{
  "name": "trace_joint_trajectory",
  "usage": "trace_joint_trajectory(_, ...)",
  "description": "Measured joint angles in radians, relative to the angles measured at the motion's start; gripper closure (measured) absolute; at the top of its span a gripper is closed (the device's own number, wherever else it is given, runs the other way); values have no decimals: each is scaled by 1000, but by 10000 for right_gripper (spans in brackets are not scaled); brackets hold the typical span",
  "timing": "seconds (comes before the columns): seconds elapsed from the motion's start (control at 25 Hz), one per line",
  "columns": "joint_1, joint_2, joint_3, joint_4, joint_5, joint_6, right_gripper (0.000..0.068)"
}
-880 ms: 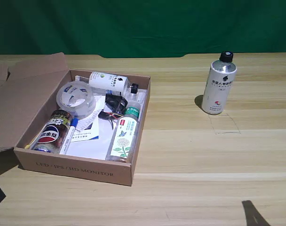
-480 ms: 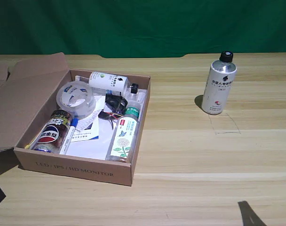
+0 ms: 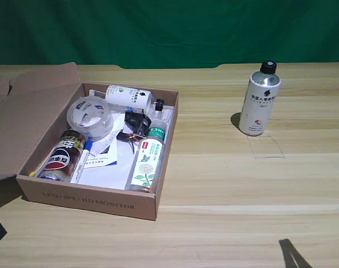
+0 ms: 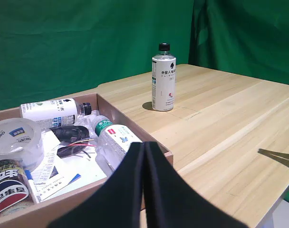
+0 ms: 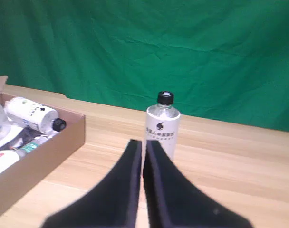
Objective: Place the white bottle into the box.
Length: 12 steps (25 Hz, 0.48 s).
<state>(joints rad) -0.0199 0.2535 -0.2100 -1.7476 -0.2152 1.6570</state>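
Observation:
The white bottle with its small black cap stands upright on the wooden table at the exterior view's right, well apart from the box. The wide brown cardboard box lies at that view's left, flap folded out. My right gripper shows only as a dark shadow at the bottom right edge, in front of the bottle and far from it. In the right wrist view the gripper is shut, only a thin slit between its fingers, nothing held, with the bottle straight ahead. The left wrist view also shows the bottle.
Inside the box lie a tape roll, a cola can, a pen, a clear green-capped bottle, another white bottle and papers. Bare wood separates box and bottle. The parked left gripper fills the left wrist view's foreground.
My right gripper's shadow has slid a little toward the exterior view's left along the bottom edge. The bottle and the box have not moved.

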Motion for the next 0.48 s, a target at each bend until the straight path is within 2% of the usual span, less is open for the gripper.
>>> trace_joint_trajectory(0.08,0,20,0,-1,-22,60,611)
trace_joint_trajectory(0.2,0,80,0,-2,-73,104,457)
trace_joint_trajectory(0.24,0,114,0,-2,-87,109,348)
trace_joint_trajectory(0.28,0,129,0,-3,-89,110,288)
trace_joint_trajectory(0.32,0,157,0,-3,-90,112,178)
trace_joint_trajectory(0.36,0,170,0,-3,-89,112,111)
trace_joint_trajectory(0.44,0,211,0,-6,-86,112,27)
trace_joint_trajectory(0.48,0,224,-1,-6,-86,111,13)
